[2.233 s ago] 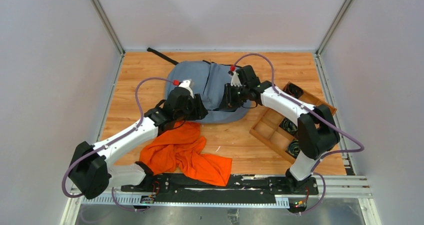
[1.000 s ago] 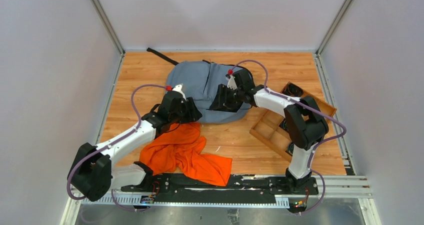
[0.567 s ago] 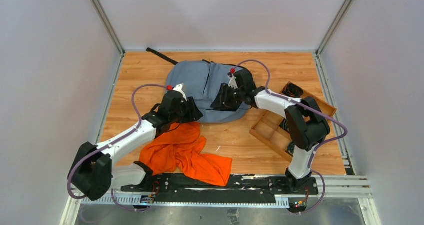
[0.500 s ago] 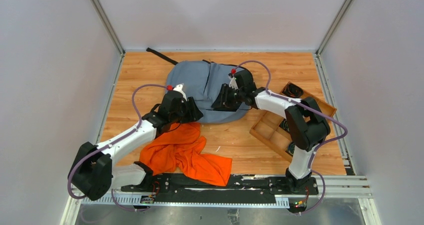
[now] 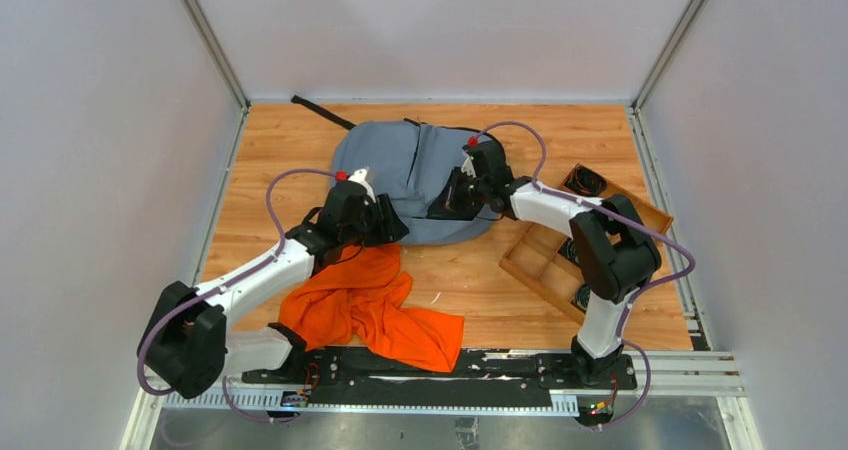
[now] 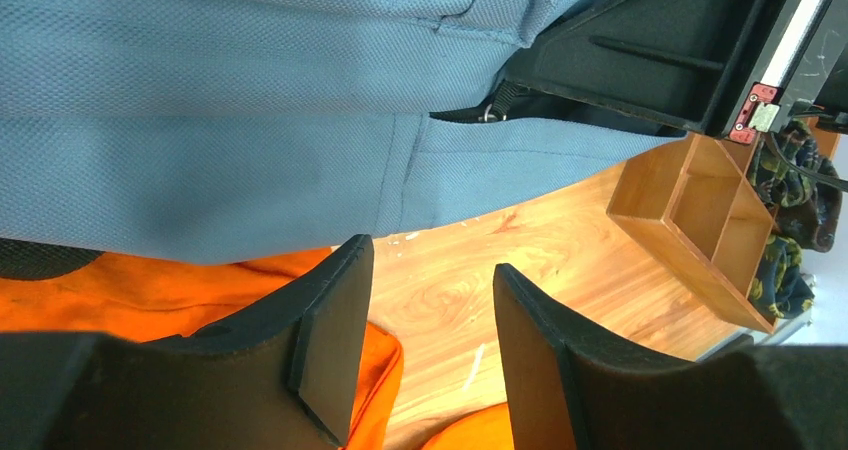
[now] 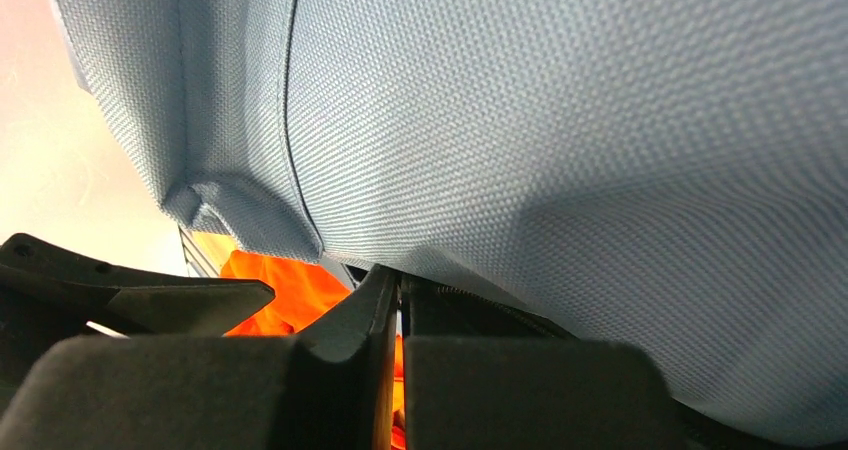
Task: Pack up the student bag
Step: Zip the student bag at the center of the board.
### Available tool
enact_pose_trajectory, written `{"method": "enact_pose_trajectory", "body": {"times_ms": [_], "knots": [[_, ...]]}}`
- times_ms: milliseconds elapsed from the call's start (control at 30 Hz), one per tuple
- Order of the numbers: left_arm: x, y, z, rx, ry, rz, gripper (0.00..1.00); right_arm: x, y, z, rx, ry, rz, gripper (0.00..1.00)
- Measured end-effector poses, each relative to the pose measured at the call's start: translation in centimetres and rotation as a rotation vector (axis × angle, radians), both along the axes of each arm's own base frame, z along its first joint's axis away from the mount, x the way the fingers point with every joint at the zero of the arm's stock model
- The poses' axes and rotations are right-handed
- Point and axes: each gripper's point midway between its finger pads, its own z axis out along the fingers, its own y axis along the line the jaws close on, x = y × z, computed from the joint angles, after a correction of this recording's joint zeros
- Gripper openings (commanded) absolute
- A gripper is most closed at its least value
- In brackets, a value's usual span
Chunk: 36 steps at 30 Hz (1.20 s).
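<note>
Wood-grain surface (image 5: 280,150) carries the grey-blue student bag (image 5: 400,165), which lies flat at the middle, toward the far edge. The left tool (image 6: 430,260) hangs at the bag's near left edge, fingers spread with nothing between them, above the orange cloth (image 5: 370,305) that touches the bag. The right tool (image 7: 400,292) sits at the bag's near right edge, fingers pressed together, pinching the black pull tab of the zipper. A compartmented wooden tray (image 5: 525,275) lies to the right.
</note>
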Motion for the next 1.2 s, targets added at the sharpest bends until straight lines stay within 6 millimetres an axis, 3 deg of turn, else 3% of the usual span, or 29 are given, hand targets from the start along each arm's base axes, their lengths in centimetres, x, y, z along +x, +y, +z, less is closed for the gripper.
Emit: {"method": "enact_pose_trajectory", "body": {"times_ms": [167, 333, 633, 900, 1200], "knots": [[0.0, -0.3, 0.0, -0.014, 0.005, -0.010, 0.66, -0.1, -0.2, 0.4, 0.008, -0.017, -0.006, 0.00], [0.0, -0.8, -0.1, -0.035, 0.019, -0.014, 0.74, -0.7, -0.4, 2.2, 0.036, -0.054, 0.004, 0.00], [0.6, -1.6, -0.4, -0.075, 0.053, 0.011, 0.73, -2.6, -0.1, 4.3, 0.071, -0.096, 0.043, 0.00], [1.4, -2.2, 0.7, -0.136, 0.036, 0.042, 0.74, -3.5, 0.0, 3.8, 0.067, -0.087, 0.059, 0.00], [2.2, -0.7, 0.3, -0.153, 0.083, 0.209, 0.72, -3.9, -0.2, 4.5, 0.073, -0.104, 0.060, 0.00]]}}
